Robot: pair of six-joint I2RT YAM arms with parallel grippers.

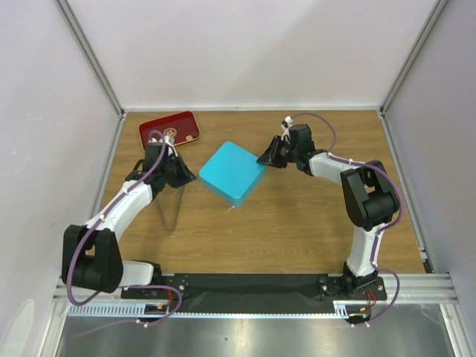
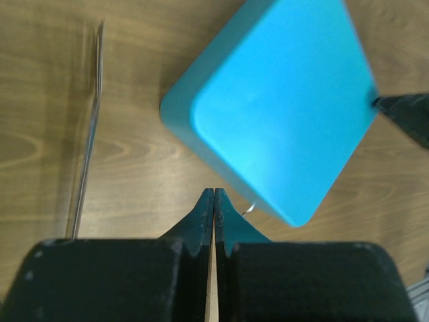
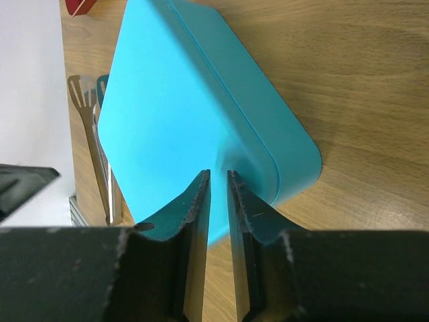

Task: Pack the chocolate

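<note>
Teal box lidded, chocolate unseen. Right gripper at box's right corner, jaws nearly together. Left gripper pressed shut, just left of box. Both equally near.

- Legible text, labels, brands, numbers: none.
- Red tray: gold emblem present, too small to read.
- Teal box: plain, unmarked surfaces.

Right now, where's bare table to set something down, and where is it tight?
Bare wood lies between the teal box and the arm bases, and along the table's right edge past the right gripper. Crowded: the far-left corner, where the red tray, left gripper and a clear stand sit close. Both grippers flank the box.
</note>
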